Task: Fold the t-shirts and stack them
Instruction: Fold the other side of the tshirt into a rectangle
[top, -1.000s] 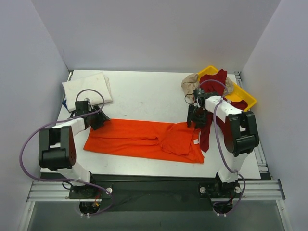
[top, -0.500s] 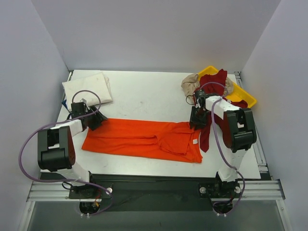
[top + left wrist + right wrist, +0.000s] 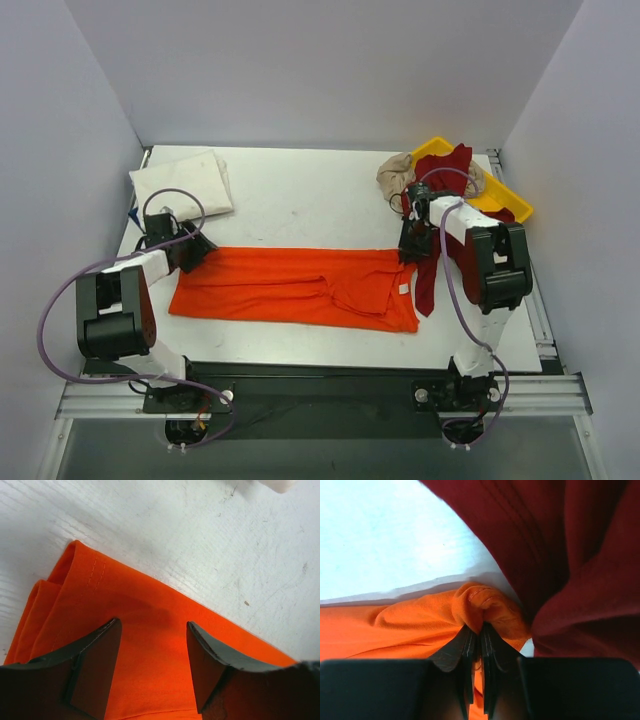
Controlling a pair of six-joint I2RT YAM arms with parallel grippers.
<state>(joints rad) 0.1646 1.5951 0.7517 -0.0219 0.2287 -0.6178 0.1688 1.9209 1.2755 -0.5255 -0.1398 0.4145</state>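
The bright orange t-shirt lies stretched left to right across the near half of the table. My left gripper is open over its upper left corner. In the left wrist view the jaws stand wide apart with flat orange cloth between them. My right gripper is shut on the shirt's upper right corner; in the right wrist view a bunched orange fold is pinched between the tips. The dark red shirt hangs beside it. The white shirt lies folded at the back left. The beige shirt is crumpled at the back right.
A yellow tray stands at the back right with the dark red shirt spilling out of it, a strip trailing down beside the orange shirt's right edge. A small blue thing shows under the white shirt. Grey walls enclose the table.
My right gripper closed on the orange corner, and my left gripper shifted left. The orange shirt lies much as before, with the fold near its right end still there.
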